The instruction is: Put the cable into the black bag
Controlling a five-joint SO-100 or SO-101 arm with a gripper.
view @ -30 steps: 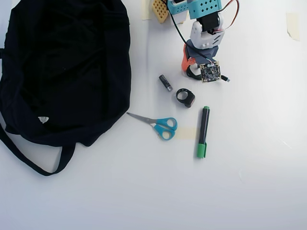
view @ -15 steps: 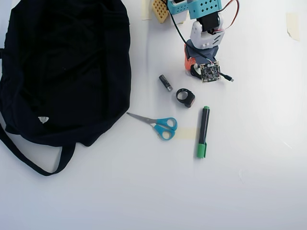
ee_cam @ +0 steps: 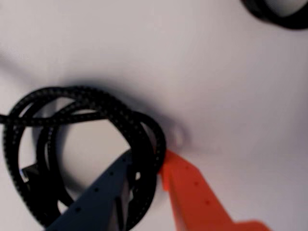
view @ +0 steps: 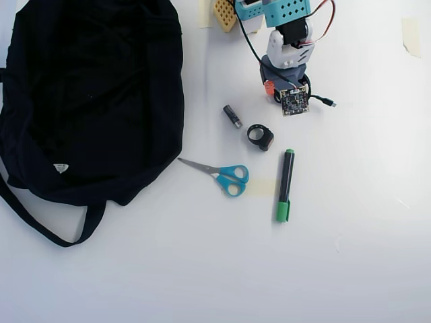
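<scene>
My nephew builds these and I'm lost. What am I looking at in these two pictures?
It is a small robot arm on a white table. One picture looks straight down from above; the other comes from a camera on the arm's wrist. From above you see a black bag, scissors, a green marker, a small dark stick and a black ring-shaped item. In the wrist view the gripper, its blue and orange fingers on either side of a coiled black cable, is down at the coil; whether it grips firmly is unclear.

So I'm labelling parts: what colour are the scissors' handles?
Blue, teal-ish, on the scissors; clearest in the overhead view.
</scene>
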